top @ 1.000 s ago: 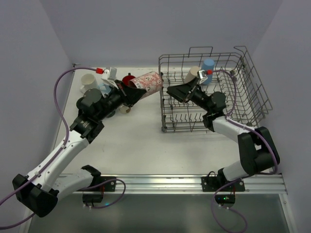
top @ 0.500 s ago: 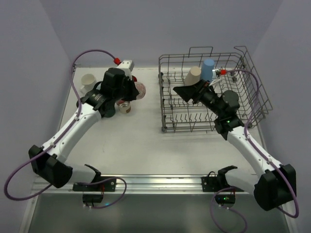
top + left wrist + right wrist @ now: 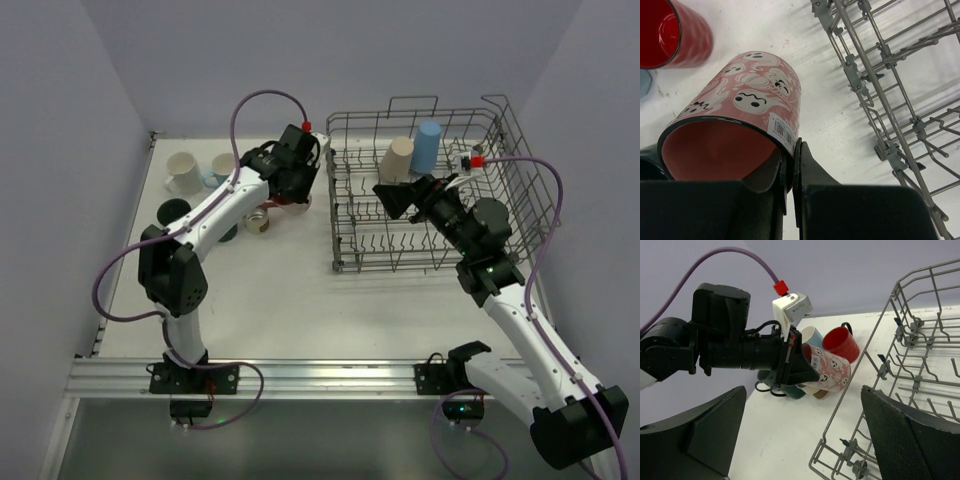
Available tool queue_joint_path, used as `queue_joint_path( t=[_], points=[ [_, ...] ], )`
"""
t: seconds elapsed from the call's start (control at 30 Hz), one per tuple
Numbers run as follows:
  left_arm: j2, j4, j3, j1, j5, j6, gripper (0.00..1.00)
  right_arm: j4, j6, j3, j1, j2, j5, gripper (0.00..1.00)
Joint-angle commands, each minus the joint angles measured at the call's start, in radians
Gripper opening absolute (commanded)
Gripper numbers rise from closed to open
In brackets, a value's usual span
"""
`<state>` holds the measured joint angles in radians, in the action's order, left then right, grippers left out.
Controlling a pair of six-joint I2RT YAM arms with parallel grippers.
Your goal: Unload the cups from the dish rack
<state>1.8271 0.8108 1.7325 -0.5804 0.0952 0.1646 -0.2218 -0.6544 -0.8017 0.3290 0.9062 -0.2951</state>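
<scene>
Here the speckled pink ghost-printed cup (image 3: 740,110) is tilted above the white table (image 3: 765,25), outside and just beside the large grey wire dish rack (image 3: 875,75). The left gripper (image 3: 790,170) has its fingers clamped on the cup's rim. A red cup (image 3: 670,30) stands near. Inside the rack are a beige cup (image 3: 397,158) and a tall blue tumbler (image 3: 428,145). Near them, the right gripper (image 3: 393,196) is spread wide and holds nothing.
</scene>
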Motion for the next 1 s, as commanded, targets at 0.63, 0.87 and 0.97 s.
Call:
queue_joint_path(
  t=[0.63, 0.87, 0.97],
  points=[
    [0.201, 0.039, 0.185, -0.035, 0.078, -0.079, 0.00, 0.061, 0.084, 0.006, -0.002, -0.063, 0.108, 0.99],
    [0.242, 0.039, 0.176, -0.036, 0.086, -0.086, 0.00, 0.081, 0.107, -0.019, -0.001, -0.066, 0.137, 0.99],
    [0.242, 0.034, 0.182, -0.036, 0.092, -0.085, 0.01, 0.085, 0.111, -0.027, -0.001, -0.067, 0.143, 0.99]
  ],
)
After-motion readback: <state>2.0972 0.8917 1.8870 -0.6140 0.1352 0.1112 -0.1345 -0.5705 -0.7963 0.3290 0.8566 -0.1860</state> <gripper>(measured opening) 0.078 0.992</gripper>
